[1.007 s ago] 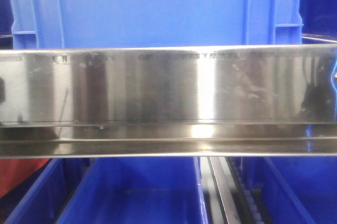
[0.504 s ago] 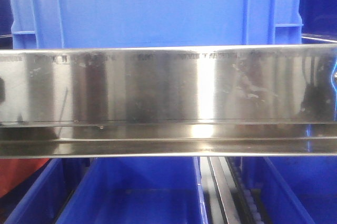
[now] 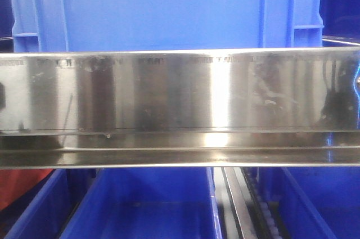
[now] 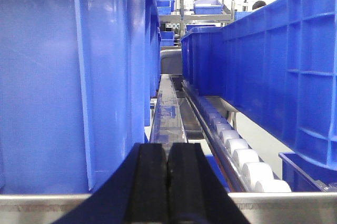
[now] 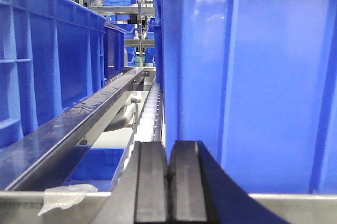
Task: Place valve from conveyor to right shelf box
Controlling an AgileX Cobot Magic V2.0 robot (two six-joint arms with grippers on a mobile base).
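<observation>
The valve and the conveyor are out of view. The polished steel front rail of the shelf point(image 3: 180, 104) fills the middle of the front view, with a large blue box point(image 3: 163, 8) standing on it. My left gripper point(image 4: 168, 153) is shut and empty, its black fingers pressed together just above the shelf's steel edge point(image 4: 37, 203), beside a big blue box point(image 4: 68, 76). My right gripper point(image 5: 169, 153) is shut and empty too, next to a blue box wall point(image 5: 247, 76).
Blue bins point(image 3: 140, 205) sit on the lower level under the rail. White rollers point(image 4: 242, 155) and a steel divider rail point(image 4: 168, 113) run between the boxes. A scrap of clear plastic point(image 5: 66, 195) lies on the shelf edge. More racks with blue bins stand far behind point(image 4: 205, 2).
</observation>
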